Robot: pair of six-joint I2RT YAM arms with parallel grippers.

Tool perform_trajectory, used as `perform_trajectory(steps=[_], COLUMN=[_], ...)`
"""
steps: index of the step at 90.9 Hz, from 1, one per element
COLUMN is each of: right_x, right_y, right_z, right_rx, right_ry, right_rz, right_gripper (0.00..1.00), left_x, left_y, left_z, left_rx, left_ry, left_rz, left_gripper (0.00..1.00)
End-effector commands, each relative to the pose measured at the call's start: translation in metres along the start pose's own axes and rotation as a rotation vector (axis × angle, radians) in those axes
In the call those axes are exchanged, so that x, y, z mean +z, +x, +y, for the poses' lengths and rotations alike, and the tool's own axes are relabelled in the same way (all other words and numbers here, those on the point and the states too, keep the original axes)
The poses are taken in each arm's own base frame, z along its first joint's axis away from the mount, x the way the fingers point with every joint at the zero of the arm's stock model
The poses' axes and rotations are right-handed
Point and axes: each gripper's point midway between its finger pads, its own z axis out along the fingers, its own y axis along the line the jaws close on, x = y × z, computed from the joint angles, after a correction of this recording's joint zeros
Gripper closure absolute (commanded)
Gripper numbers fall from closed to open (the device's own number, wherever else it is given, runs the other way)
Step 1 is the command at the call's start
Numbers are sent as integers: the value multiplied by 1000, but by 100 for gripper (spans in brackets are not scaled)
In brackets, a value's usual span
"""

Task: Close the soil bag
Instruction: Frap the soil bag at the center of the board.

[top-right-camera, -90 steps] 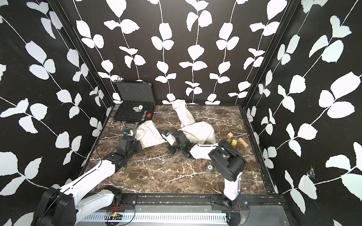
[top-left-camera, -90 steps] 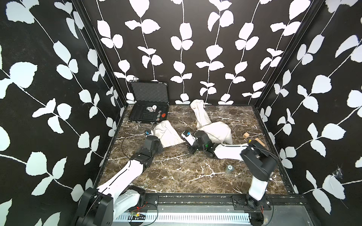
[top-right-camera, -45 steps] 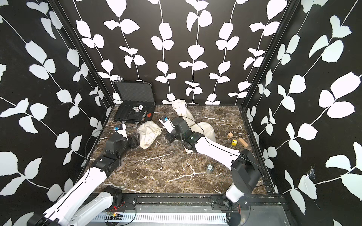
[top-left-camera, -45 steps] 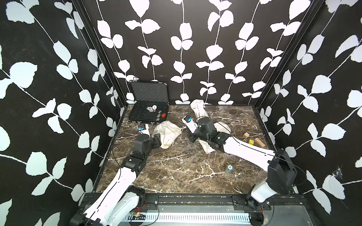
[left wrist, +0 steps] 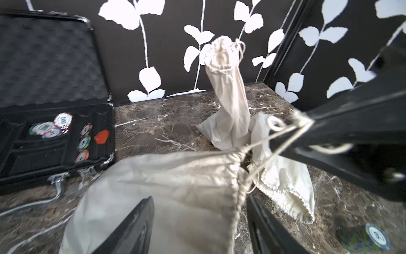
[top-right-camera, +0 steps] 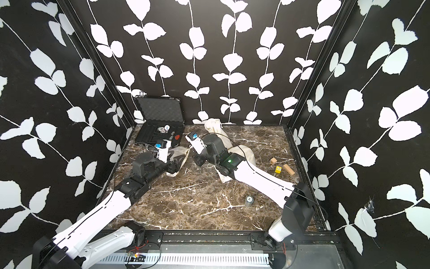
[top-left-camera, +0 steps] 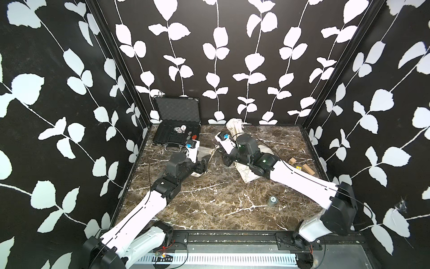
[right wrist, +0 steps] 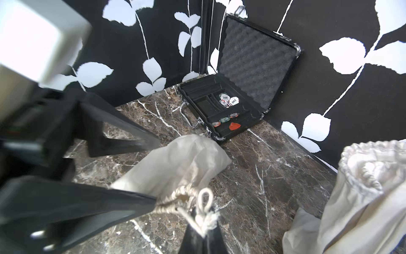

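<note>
The soil bag (top-left-camera: 206, 151) (top-right-camera: 178, 152) is a cream cloth drawstring sack held up by its drawstring, left of centre, in both top views. Its mouth is puckered tight in the left wrist view (left wrist: 236, 160). My left gripper (left wrist: 200, 204) (top-left-camera: 203, 166) is open, its fingers either side of the bag's gathered edge, with nothing pinched. My right gripper (right wrist: 203, 222) (top-left-camera: 226, 160) is shut on the knot of the drawstring (right wrist: 206, 216), and the cord (left wrist: 274, 140) runs taut from the bag's mouth to it.
An open black case (top-left-camera: 176, 132) with poker chips sits at the back left. Another cream bag (top-left-camera: 235, 127) stands upright at the back. A limp one (top-left-camera: 246, 173) lies under my right arm. Wooden blocks (top-left-camera: 308, 168), a yellow die (top-right-camera: 278, 169) and a lone chip (top-left-camera: 272, 200) lie right.
My left gripper has opened and let go of the bag. Both arms have risen, the right one carrying the cord. The bag's mouth has drawn together.
</note>
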Motion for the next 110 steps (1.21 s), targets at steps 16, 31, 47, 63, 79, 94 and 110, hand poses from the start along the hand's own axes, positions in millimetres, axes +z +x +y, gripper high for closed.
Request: perform_trajectory(steps=[16,31,47,63,79,94,110], right_x=[-26,-26,-26,-26,-30,-40,-65], right_y=[-38,-37,-36,-37,-37,-39,-43], right_z=[13,13,13,15,13,7,-6], right_rx=[2,-3,-2,-2,-6,-19,-25], right_ry=[-32,-34,-32,-42,-26,11,89], right_rz=[-101,-95,-93,-96,-98,-112,-176], right_gripper=[100,100,100,100,100,100,100], left_x=[4,4,-4,7,27,38,39], left_y=[-37,-37,-40,-43,-33,-20,20], left_z=[-39,-49,-58,-52,-46,-31,21], left_rx=[184,241,299,350,372,346,292], left_ry=[211,262,295,257,234,158,-112], left_rz=[-133,-139,-177,-163,-112,-74,46], left_gripper=[43,50,54,63,79,98,100])
